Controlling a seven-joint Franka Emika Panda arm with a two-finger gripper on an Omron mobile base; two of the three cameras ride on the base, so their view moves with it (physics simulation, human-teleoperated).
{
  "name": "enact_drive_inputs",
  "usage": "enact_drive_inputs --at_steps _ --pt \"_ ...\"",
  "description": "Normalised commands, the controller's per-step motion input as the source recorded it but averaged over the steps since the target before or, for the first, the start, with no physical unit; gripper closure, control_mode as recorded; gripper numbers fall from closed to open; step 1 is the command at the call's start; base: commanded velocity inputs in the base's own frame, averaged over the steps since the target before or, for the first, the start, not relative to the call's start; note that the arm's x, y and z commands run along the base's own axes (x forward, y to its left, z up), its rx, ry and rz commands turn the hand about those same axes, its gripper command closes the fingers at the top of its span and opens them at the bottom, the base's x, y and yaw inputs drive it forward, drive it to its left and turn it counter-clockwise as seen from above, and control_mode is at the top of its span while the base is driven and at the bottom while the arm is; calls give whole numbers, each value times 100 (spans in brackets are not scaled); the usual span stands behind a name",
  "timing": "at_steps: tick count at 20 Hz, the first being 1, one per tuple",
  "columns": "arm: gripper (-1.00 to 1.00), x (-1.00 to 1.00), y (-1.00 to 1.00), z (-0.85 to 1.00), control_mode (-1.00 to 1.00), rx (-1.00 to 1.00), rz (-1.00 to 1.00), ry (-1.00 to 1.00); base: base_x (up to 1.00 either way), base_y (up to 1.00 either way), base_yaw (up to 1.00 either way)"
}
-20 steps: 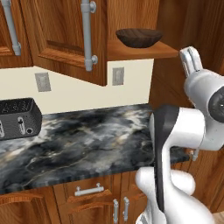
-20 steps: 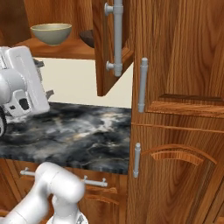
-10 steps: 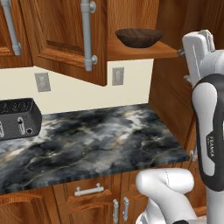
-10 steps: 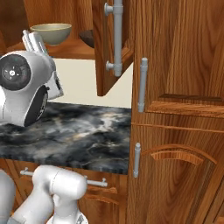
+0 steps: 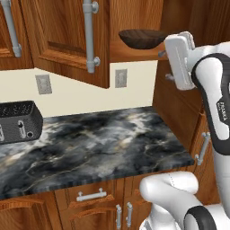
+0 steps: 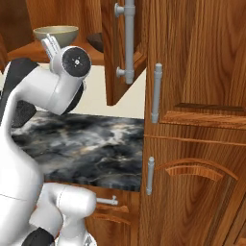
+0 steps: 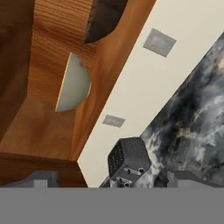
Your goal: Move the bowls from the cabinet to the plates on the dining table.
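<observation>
The cabinet point(image 5: 67, 36) hangs above the counter with its door point(image 6: 122, 48) swung open. On its shelf stand two bowls: a dark brown one point(image 5: 141, 38) and a pale beige one point(image 6: 55, 32). The hand view is rolled and shows the beige bowl point(image 7: 74, 83) and the dark bowl point(image 7: 103, 17) on the wooden shelf. My gripper point(image 6: 50, 45) is raised just below the shelf's edge, in front of the beige bowl and apart from it. The gripper point(image 7: 111, 179) is open, with nothing between its fingertips. The plates and the dining table are out of view.
A black toaster point(image 5: 18, 121) stands at the left of the marble counter point(image 5: 99, 143). Two wall sockets point(image 5: 43, 84) sit on the cream wall. A tall wooden unit with grey bar handles point(image 6: 154, 91) closes off the right. Drawers point(image 5: 90, 195) lie under the counter.
The arm has lifted and swung, carrying the hand up and in toward the open cabinet shelf. The jaws stayed open. The bowls have not moved.
</observation>
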Motion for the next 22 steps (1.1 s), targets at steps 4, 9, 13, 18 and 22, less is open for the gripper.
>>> enact_drive_inputs --at_steps 4,9,13,18,22 --pt "-100 66 70 -23 -100 -6 20 6 0 0 0" --pt "-100 61 63 -17 -100 -8 13 4 0 0 0" --pt "-100 67 27 -5 -100 -5 9 2 0 0 0" --pt "-100 58 12 0 -100 -2 9 0 0 0 0" --pt "-100 40 53 0 -100 0 14 0 0 0 0"
